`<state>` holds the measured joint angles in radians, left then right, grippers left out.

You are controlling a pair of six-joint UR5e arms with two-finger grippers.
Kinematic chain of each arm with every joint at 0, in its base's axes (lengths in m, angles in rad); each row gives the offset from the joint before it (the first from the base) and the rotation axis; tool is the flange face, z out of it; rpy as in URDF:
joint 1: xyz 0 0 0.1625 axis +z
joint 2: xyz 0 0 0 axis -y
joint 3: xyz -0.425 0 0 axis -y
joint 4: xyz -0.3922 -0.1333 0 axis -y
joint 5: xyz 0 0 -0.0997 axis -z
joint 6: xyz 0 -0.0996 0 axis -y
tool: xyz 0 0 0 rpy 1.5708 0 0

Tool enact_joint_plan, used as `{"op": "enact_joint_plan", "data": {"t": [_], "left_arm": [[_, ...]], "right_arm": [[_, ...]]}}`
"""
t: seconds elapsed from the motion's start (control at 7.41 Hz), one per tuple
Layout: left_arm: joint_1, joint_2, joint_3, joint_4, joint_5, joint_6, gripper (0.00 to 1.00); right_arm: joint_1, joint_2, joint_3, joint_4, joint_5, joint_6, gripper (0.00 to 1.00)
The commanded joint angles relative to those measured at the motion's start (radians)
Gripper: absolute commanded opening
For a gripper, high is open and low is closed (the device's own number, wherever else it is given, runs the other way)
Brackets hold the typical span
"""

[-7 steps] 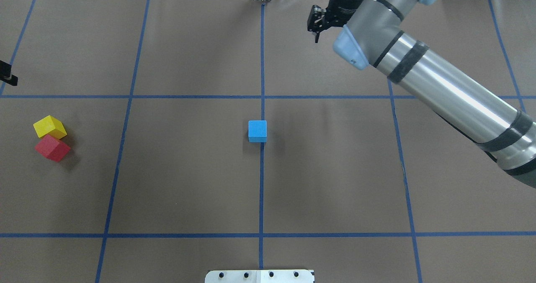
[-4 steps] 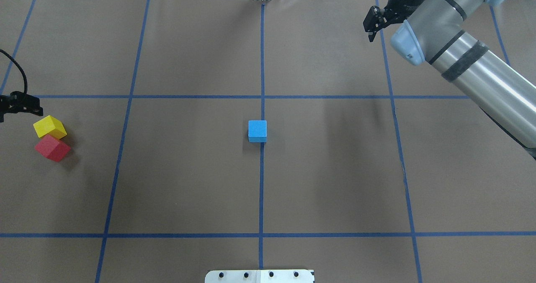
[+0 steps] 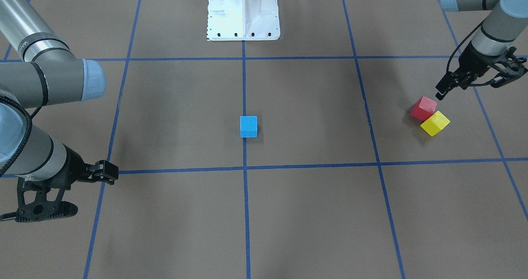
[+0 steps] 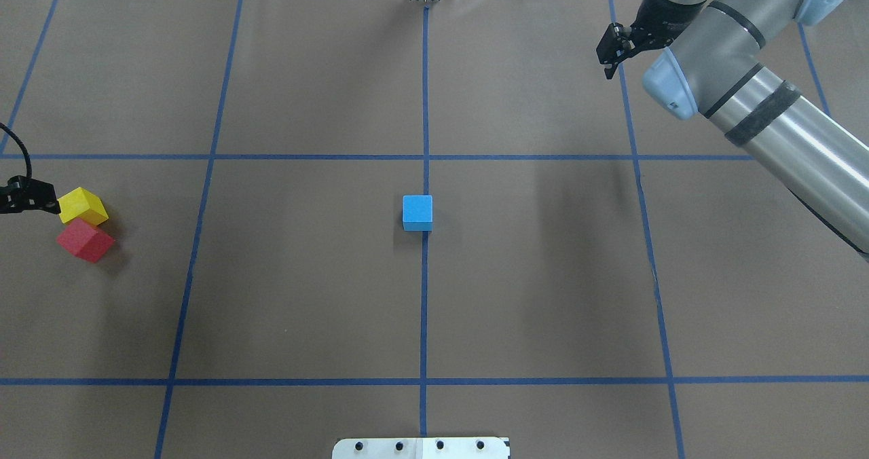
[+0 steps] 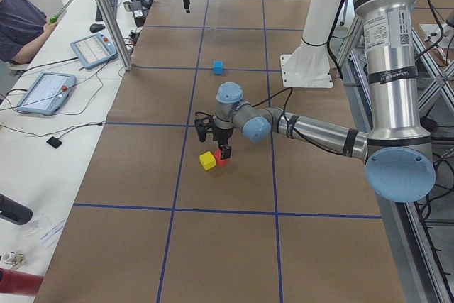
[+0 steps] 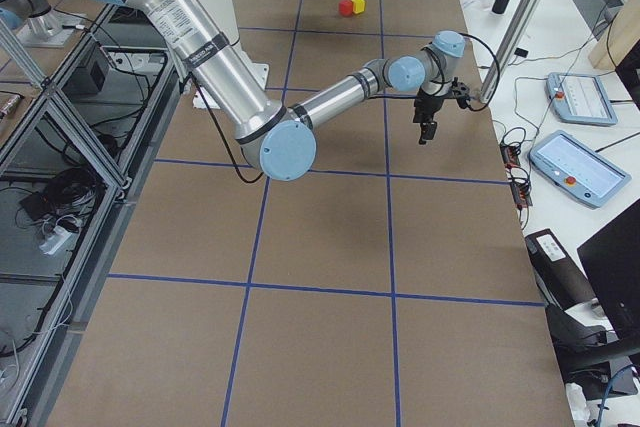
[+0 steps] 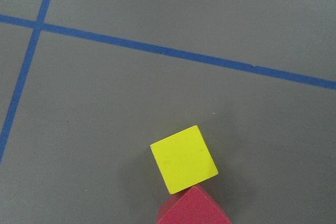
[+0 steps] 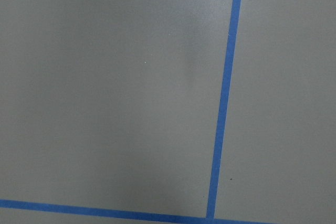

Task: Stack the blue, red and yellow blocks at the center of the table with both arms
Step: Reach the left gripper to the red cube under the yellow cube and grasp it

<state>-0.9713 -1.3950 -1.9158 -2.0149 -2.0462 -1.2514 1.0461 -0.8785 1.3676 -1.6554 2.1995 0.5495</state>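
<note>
Two unstacked cubes, red block (image 4: 85, 240) touching yellow block (image 4: 81, 206), draw the spread left gripper (image 3: 480, 82) far left; blue block (image 4: 417, 212) anchors centre.

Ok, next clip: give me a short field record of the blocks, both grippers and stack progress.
Blue cube block: alone at the centre of the brown table
Yellow cube block: far on the robot's left, touching the red one
Red cube block: beside the yellow, on the table
Left gripper: open, empty, close by that pair
Right gripper: open, empty, far from all blocks
Stack: not started
</note>
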Motion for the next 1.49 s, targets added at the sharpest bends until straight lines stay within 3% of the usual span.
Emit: {"op": "enact_joint_plan", "data": {"t": [0.0, 0.41, 1.35], "left_arm": [[0.038, -0.012, 0.009, -0.012, 0.004, -0.141, 0.98], [0.121, -0.059, 0.079, -0.016, 0.078, -0.193, 0.99], [0.138, -0.098, 0.208, -0.123, 0.084, -0.223, 0.99]], "right_arm": [[-0.001, -0.001, 0.001, 0.000, -0.001, 0.003, 1.00], [-0.006, -0.001, -0.001, 0.000, -0.003, 0.004, 1.00], [-0.012, -0.002, 0.002, 0.002, -0.004, 0.017, 1.00]]}}
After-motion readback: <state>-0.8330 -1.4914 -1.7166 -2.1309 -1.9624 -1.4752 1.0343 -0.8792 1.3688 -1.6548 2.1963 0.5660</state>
